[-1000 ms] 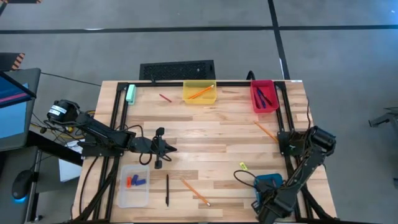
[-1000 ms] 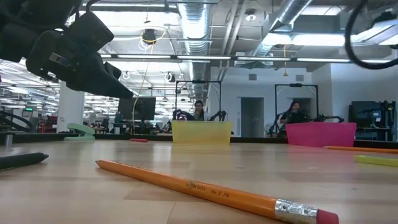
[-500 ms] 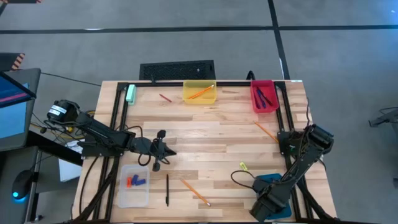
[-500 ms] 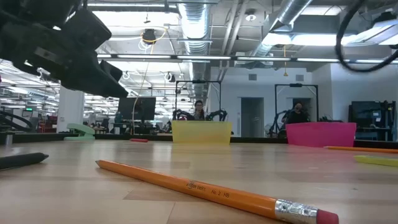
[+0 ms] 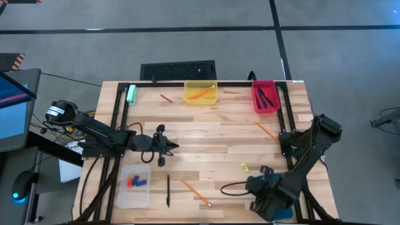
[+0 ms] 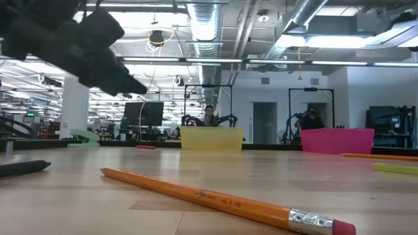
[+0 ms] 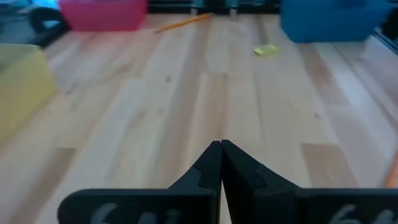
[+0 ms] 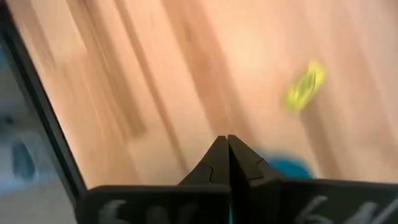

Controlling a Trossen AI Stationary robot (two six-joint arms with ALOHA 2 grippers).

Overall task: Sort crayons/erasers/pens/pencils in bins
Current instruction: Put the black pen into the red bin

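Both arms were between picks. The right gripper (image 8: 224,144) hung pinched shut and empty over the teal bin (image 5: 272,181), near right; the left gripper (image 7: 221,149), likewise shut and empty, hovered mid-table. I judged the next grab to be the yellow eraser (image 5: 244,167) lying loose nearby, jaws yet to reopen. Only the low view showed the near pencil (image 6: 215,202) up close.

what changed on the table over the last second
The right gripper swung from the table's near right corner, over the blue bin, inward toward the yellow eraser, and is now shut and empty. The left gripper stayed shut near the table's middle. Pencils, pens, erasers and bins did not move.
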